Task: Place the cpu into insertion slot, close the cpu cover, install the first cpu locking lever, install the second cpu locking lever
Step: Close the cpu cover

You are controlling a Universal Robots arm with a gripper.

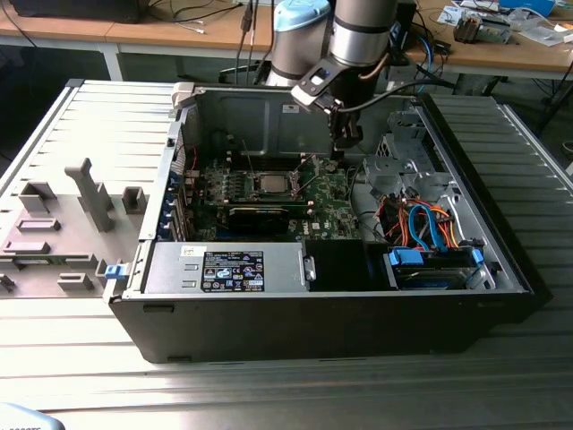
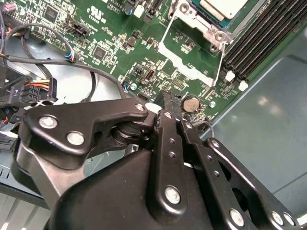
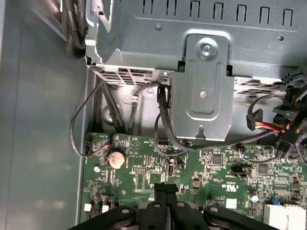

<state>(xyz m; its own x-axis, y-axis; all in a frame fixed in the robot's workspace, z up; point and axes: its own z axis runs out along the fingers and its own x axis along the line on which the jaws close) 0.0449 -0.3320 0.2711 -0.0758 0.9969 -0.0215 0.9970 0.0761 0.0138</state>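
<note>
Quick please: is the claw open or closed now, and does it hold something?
Claw: closed, holding nothing.

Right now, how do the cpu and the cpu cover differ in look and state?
The cpu is a solid grey plate; the cpu cover is an open frame with green board showing through. The cpu sits in the insertion slot; the cpu cover is swung off it, not closed. Both are silvery metal and roughly square.

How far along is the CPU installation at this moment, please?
Done: the cpu sits in the insertion slot. In hand: nothing; the gripper is shut and empty over the motherboard. Left: the cpu cover lies open, and the locking levers are not yet latched.
</note>
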